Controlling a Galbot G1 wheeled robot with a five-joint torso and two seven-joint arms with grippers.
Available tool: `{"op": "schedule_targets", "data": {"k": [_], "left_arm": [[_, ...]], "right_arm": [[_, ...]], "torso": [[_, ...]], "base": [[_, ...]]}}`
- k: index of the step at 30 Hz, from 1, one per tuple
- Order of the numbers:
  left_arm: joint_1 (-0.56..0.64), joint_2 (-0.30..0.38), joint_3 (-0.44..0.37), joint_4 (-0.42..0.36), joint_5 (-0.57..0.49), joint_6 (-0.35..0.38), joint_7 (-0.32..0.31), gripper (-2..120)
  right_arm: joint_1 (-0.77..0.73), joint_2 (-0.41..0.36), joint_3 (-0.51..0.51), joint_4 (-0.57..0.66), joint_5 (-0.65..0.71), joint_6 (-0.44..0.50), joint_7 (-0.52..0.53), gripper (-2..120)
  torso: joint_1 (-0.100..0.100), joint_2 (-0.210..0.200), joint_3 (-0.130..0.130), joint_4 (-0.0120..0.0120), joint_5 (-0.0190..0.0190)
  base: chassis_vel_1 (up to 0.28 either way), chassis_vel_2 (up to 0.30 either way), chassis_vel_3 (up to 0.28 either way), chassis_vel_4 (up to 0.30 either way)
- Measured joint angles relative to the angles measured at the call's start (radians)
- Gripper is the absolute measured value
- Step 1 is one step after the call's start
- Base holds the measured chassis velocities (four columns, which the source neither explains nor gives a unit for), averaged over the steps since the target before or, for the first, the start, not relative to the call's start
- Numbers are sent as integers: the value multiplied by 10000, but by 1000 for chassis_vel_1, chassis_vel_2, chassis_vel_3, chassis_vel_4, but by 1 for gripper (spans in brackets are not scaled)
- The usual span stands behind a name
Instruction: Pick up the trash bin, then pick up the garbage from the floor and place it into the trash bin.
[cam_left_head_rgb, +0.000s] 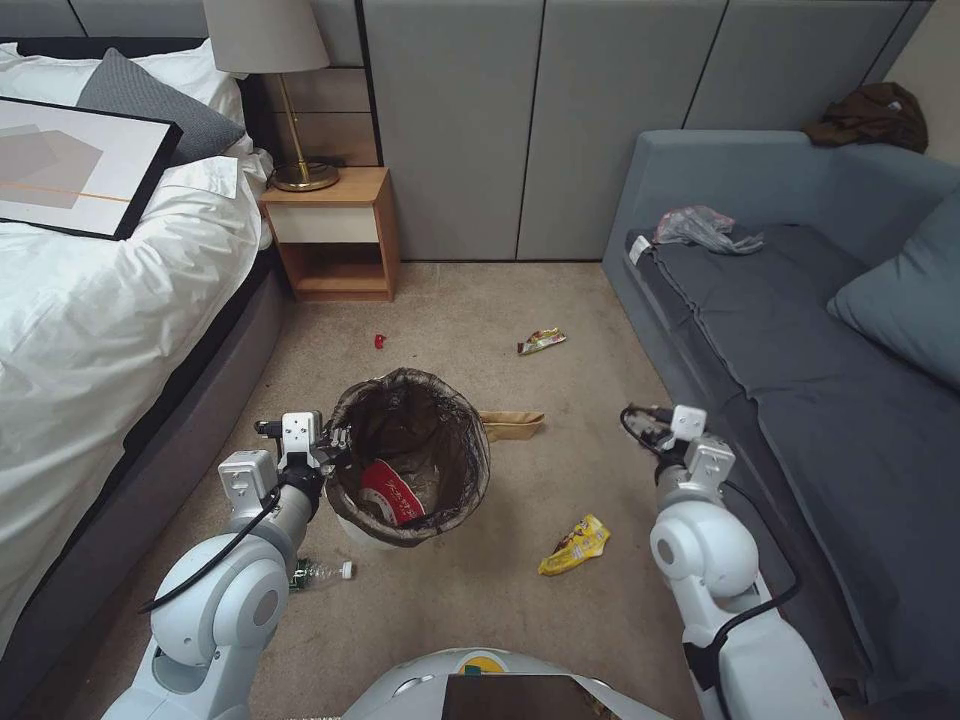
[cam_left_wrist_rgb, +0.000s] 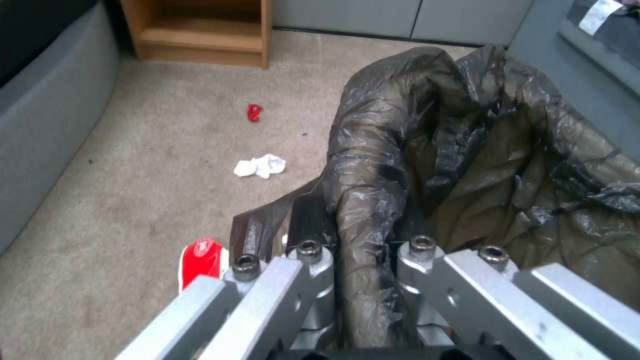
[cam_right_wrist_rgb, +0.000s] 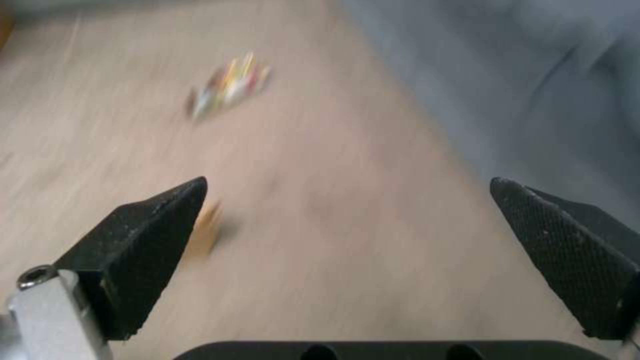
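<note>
Trash bin: we are holding the trash bin (cam_left_head_rgb: 405, 470) by its left rim, above the carpet beside the bed (cam_left_head_rgb: 110, 290); it looks light and thin-walled.
Left hand: our left hand (cam_left_head_rgb: 335, 450) is pinching rim and slippery bag liner (cam_left_wrist_rgb: 467, 165) together.
Right hand: our right hand (cam_right_wrist_rgb: 347, 260) is hanging spread wide and empty, near the sofa (cam_left_head_rgb: 800, 330).
Garbage: the yellow wrapper (cam_left_head_rgb: 575, 546), tan paper bag (cam_left_head_rgb: 512, 424) and tissue wad (cam_left_wrist_rgb: 260, 165) are lying on the carpet; we judge them crushable, best nipped at a raised fold.
Bottle: the bottle (cam_left_head_rgb: 322, 573) may roll; we are favouring its middle.

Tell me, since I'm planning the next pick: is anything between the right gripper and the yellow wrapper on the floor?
Nothing visible. The right gripper hangs open above bare carpet beside the sofa, and the yellow wrapper lies on open floor nearer the robot. The bin, gripped by the left gripper, stands off to the side.
</note>
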Motion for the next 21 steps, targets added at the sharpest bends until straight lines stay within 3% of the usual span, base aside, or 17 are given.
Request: {"op": "schedule_targets", "data": {"k": [2,6,16,21], "left_arm": [[1,1,-5,2,-6,0,-19,6],[-11,1,-3,3,-23,-1,-39,6],[-23,9,-3,86,-26,-1,-45,6],[-14,6,46,129,-20,-3,-24,6]], "right_arm": [[204,-103,70,-400,913,-592,37,100],[387,-113,-72,-1195,2144,-725,413,100],[446,386,-643,-2909,2949,-657,821,100],[642,908,-634,-3651,4069,-353,1443,100]], "torso": [[-1,0,0,1,-3],[0,0,1,2,-1],[2,0,1,0,-1],[2,0,2,1,-1]], "base": [[32,-30,-19,12],[0,0,0,0],[0,0,0,0],[0,0,0,0]]}}
